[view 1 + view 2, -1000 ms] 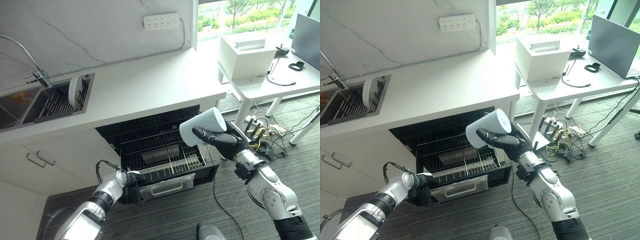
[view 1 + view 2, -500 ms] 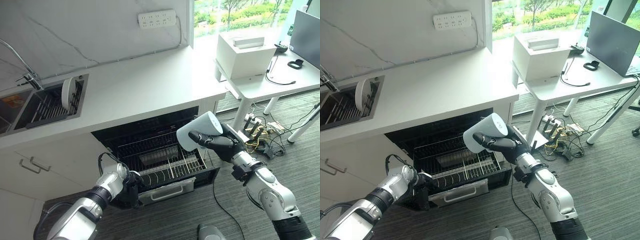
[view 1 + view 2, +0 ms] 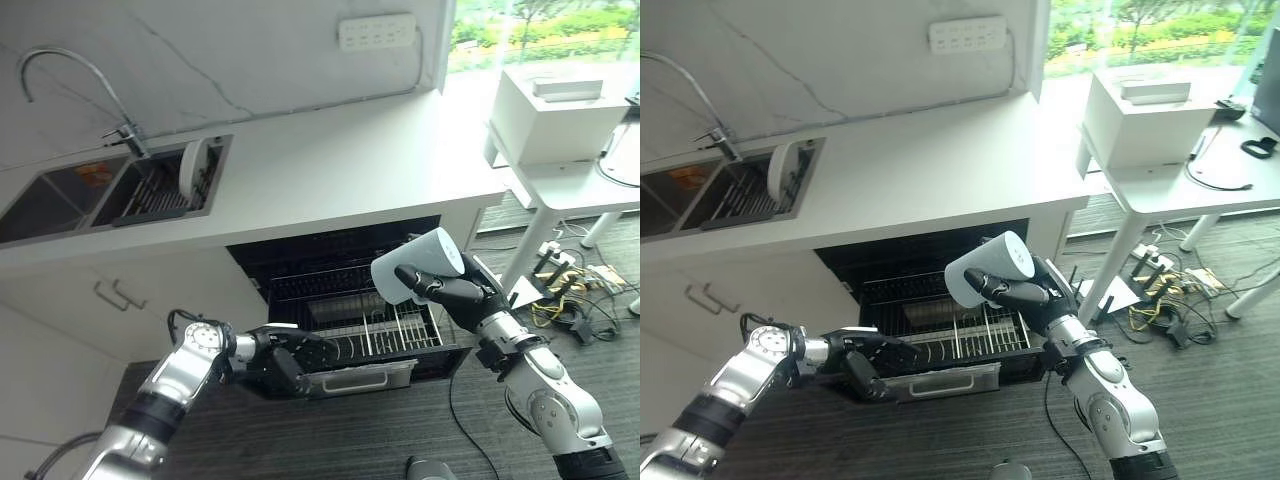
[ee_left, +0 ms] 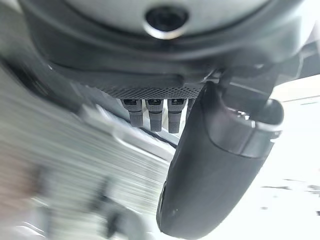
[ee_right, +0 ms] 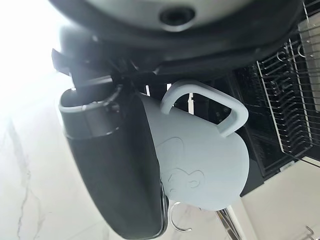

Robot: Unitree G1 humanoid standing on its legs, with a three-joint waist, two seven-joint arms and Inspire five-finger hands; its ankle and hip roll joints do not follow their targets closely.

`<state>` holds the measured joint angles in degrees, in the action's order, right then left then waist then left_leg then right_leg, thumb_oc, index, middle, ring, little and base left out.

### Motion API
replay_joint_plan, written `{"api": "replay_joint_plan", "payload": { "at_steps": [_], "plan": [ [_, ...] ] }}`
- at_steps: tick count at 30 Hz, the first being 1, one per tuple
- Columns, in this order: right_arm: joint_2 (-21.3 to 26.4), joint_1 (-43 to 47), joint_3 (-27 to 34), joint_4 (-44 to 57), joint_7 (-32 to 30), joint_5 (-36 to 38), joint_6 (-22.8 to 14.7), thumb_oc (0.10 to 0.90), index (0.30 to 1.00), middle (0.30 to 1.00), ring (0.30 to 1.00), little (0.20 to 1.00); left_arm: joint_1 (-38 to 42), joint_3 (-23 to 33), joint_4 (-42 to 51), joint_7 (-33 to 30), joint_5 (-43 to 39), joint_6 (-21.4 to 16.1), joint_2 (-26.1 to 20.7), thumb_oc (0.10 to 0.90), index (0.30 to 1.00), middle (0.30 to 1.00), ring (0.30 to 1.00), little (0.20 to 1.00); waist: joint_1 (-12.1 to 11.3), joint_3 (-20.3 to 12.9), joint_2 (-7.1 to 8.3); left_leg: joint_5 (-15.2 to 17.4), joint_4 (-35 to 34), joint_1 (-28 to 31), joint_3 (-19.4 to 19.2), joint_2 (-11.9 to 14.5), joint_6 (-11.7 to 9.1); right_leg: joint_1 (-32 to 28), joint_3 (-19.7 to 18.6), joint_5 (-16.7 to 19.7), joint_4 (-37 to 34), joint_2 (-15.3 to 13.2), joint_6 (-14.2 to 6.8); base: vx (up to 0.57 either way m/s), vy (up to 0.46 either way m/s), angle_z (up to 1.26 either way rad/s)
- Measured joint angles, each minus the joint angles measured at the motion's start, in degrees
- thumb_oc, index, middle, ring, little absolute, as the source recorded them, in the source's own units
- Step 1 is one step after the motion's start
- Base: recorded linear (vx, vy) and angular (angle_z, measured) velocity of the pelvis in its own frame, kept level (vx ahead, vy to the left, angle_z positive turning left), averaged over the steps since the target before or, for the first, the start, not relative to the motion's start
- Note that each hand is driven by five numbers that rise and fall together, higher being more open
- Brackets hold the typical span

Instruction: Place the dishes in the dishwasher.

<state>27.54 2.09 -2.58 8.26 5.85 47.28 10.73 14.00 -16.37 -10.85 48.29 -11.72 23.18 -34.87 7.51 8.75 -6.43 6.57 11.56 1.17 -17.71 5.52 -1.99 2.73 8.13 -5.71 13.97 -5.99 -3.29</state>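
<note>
Left eye view: white counter (image 3: 330,170) above dark carpet (image 3: 440,440).

daylight from window (image 3: 540,20) | countertop (image 3: 940,150) glare | dishwasher (image 3: 330,270) interior dark | left wrist view blurred

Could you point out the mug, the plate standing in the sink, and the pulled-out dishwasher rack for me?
mug (image 3: 420,264), left eye view, on its pale blue side wall.
plate (image 3: 190,166), left eye view, on its white face.
dishwasher rack (image 3: 385,333), left eye view, on the wire tines near its front.
</note>
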Motion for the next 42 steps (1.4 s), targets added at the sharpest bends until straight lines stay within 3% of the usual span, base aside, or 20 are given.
{"api": "replay_joint_plan", "payload": {
  "at_steps": [5, 9, 14, 19, 22, 25, 28, 31, 34, 37, 42],
  "plan": [
    [-0.1, 0.0, 0.0, -0.1, 0.0, 0.0, -1.3, 0.400, 0.300, 0.300, 0.300, 0.300, -4.8, 5.1, -5.1, -10.3, -4.5, -5.1, 0.0, 0.800, 0.900, 0.900, 0.900, 0.900, -1.0, 1.4, 2.11, 0.1, 0.9, -0.8, 0.7, 0.0, -0.3, 1.5, 0.1, -1.2, 2.2, -0.8, -0.1, -0.01, -0.006, 0.02],
    [-0.3, 0.1, 0.2, -0.1, -0.2, -2.1, -2.3, 0.400, 0.300, 0.300, 0.300, 0.300, -6.1, 7.5, -5.3, -18.4, -10.5, -12.0, 0.9, 0.800, 0.900, 0.900, 0.900, 0.900, -2.0, 1.4, 2.44, 0.0, 2.1, -2.7, 1.0, 0.3, -0.2, 3.1, 0.4, -1.0, 3.1, -0.7, 0.5, 0.00, -0.019, 0.06],
    [-0.6, 0.4, 0.4, -0.2, -1.4, -4.6, -2.3, 0.400, 0.300, 0.300, 0.300, 0.300, -6.2, 11.3, -3.2, -26.0, -14.2, -17.2, 6.9, 0.800, 0.900, 0.900, 0.900, 0.900, -3.2, 1.9, 3.28, 0.0, 2.0, -2.8, 1.3, 0.4, -0.2, 2.8, 0.7, -1.0, 2.9, -0.2, 0.5, 0.01, -0.022, 0.02],
    [-0.9, 3.5, 1.2, -7.8, -3.4, -9.1, -2.3, 0.400, 0.300, 0.300, 0.300, 0.300, -6.0, 12.2, 3.0, -34.5, -19.5, -17.5, 9.7, 0.800, 0.900, 0.900, 0.900, 0.900, -3.6, 2.2, 6.09, 0.0, 2.1, -2.1, 2.2, 0.4, -0.3, 1.3, 1.7, -1.0, 2.4, -0.2, 0.5, 0.05, -0.075, 0.08],
    [-0.9, 3.6, 1.2, -10.6, -3.4, -9.3, -1.9, 0.400, 0.300, 0.300, 0.300, 0.300, -6.0, 12.4, 4.4, -37.6, -21.8, -18.2, 10.4, 0.800, 0.900, 0.900, 0.900, 0.900, -4.3, 2.2, 6.31, 0.0, 2.2, -2.0, 2.4, 0.5, -0.3, 0.9, 2.0, -1.0, 2.2, -0.2, 0.6, 0.06, -0.074, 0.06],
    [0.0, 4.1, 1.0, -12.7, -3.4, -11.3, 1.5, 0.400, 0.300, 0.300, 0.300, 0.300, -5.9, 12.4, 4.7, -37.9, -21.8, -18.1, 10.5, 0.800, 0.900, 0.900, 0.900, 0.900, -4.8, 2.3, 6.40, 0.0, 2.5, -2.2, 2.9, 0.5, -0.3, 0.8, 2.2, -1.0, 2.2, -0.2, 0.6, 0.01, -0.079, 0.07],
    [1.5, 6.7, -0.1, -16.6, -3.4, -12.9, 2.9, 0.400, 0.300, 0.300, 0.300, 0.300, -4.0, 11.7, 4.3, -37.7, -22.5, -16.8, 8.4, 0.800, 0.900, 0.900, 0.900, 0.900, -4.9, 2.9, 7.28, -0.1, 3.9, -4.9, 4.0, 0.8, -0.3, 2.2, 2.9, -0.9, 2.4, -0.1, 0.7, -0.30, -0.195, 0.14],
    [4.7, 19.9, -5.2, -25.6, -5.6, -13.4, 3.6, 0.400, 0.300, 0.300, 0.300, 0.300, 8.0, 9.4, -0.2, -37.5, -25.9, -16.5, 0.8, 0.800, 0.900, 0.900, 0.900, 0.900, -5.4, 6.2, 9.16, -1.8, 7.1, -13.8, 5.2, 2.3, -0.4, 9.5, 3.5, 2.1, 2.7, 0.9, 1.7, -0.32, -0.101, 0.03],
    [7.6, 30.0, -7.3, -27.6, -6.9, -13.2, 3.5, 0.400, 0.300, 0.300, 0.300, 0.300, 17.0, 8.9, -3.0, -37.6, -28.8, -16.5, -2.6, 0.800, 0.900, 0.900, 0.900, 0.900, -5.7, 13.2, 8.87, -3.8, 7.3, -17.6, 5.4, 2.4, -0.2, 12.8, 3.4, 4.9, 1.8, 1.6, 2.5, -0.23, -0.055, 0.00],
    [9.9, 32.5, -8.0, -30.5, -6.6, -12.8, 3.5, 0.400, 0.300, 0.300, 0.300, 0.300, 18.2, 7.2, -3.0, -37.6, -30.8, -16.6, -3.0, 0.800, 0.900, 0.900, 0.900, 0.900, -6.3, 16.8, 8.29, -4.0, 7.4, -18.9, 5.6, 2.5, -0.1, 13.9, 3.5, 5.2, 1.7, 1.3, 2.6, -0.11, -0.029, 0.03],
    [11.6, 33.3, -9.2, -37.0, -5.5, -12.9, 3.6, 0.400, 0.300, 0.300, 0.300, 0.300, 18.3, 6.3, -3.4, -37.7, -30.9, -16.5, -3.1, 0.800, 0.900, 0.900, 0.900, 0.900, -6.2, 18.0, 8.38, -3.9, 7.3, -19.2, 5.4, 2.4, 0.1, 13.9, 3.5, 5.7, 0.9, 1.1, 2.7, -0.01, -0.009, -0.01]
  ]
}}
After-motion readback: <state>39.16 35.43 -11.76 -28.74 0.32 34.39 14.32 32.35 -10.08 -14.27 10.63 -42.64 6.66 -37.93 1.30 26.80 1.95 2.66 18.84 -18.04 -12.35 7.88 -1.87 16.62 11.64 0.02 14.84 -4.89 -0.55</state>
